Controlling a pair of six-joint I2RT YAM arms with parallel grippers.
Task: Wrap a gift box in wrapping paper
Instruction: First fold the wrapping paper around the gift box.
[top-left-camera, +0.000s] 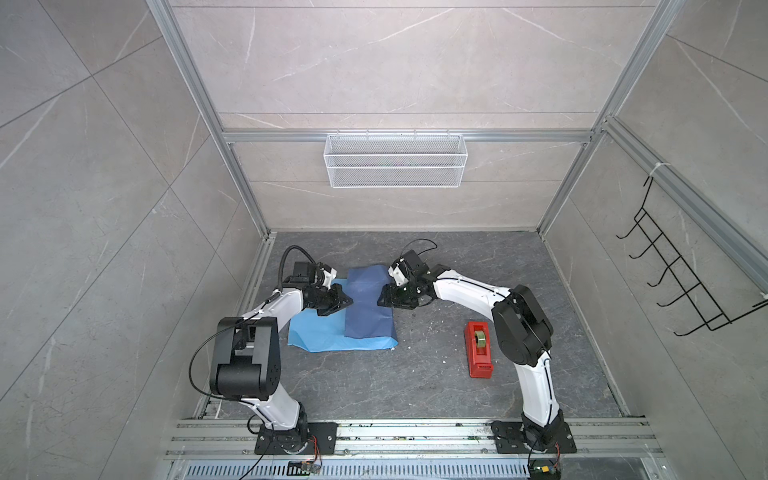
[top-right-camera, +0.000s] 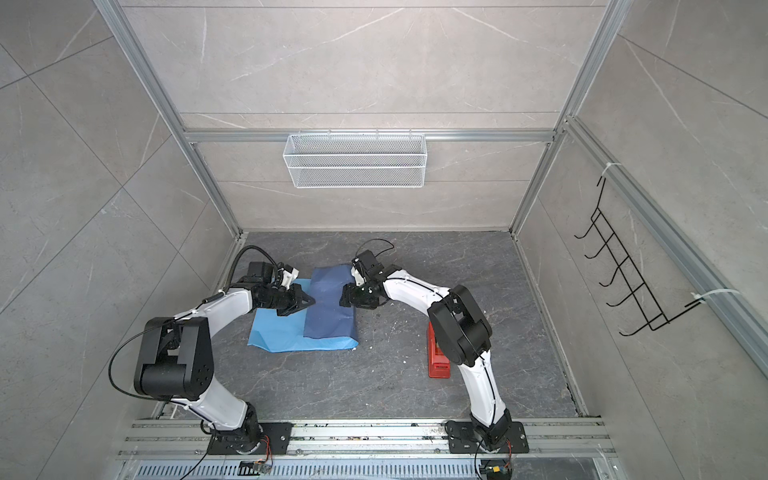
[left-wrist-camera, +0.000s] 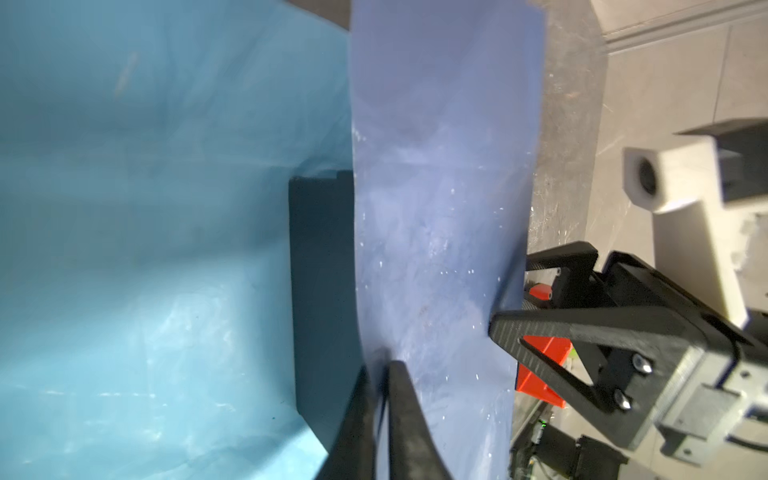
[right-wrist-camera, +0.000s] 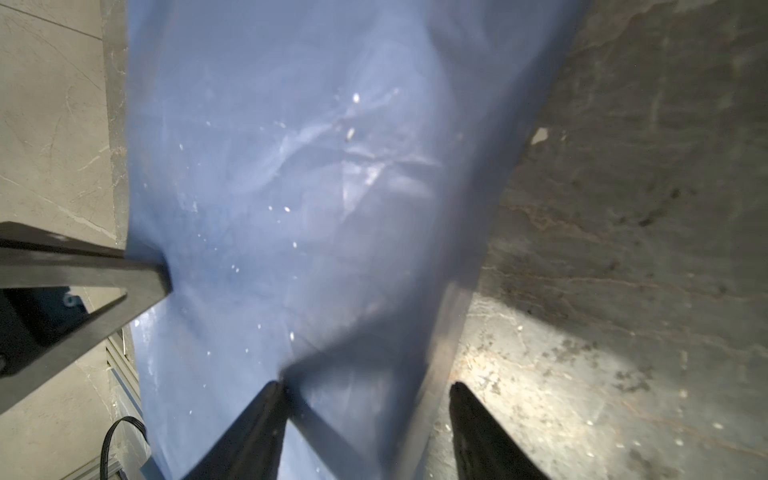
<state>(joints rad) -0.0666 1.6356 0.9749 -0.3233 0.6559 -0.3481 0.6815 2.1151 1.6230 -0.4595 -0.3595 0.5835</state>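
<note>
Left gripper (left-wrist-camera: 380, 368) clamps the creased blue wrapping paper (top-left-camera: 368, 307) flap over the dark matte gift box (left-wrist-camera: 320, 270); right gripper (right-wrist-camera: 365, 386) jaws stand apart.

The wrapping paper (top-left-camera: 316, 332) covers the gift box (left-wrist-camera: 318, 270) between the left gripper (top-left-camera: 348, 302) and the right gripper (top-left-camera: 383, 300), with the tape dispenser (top-left-camera: 480, 353) further right.

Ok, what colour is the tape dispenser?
Red; the dispenser shows best in a top view.

The wrapping paper (top-left-camera: 316, 332) light blue, folded flap darker blue; gift box (left-wrist-camera: 320, 270) near-black; tape dispenser (top-left-camera: 480, 351) red.
</note>
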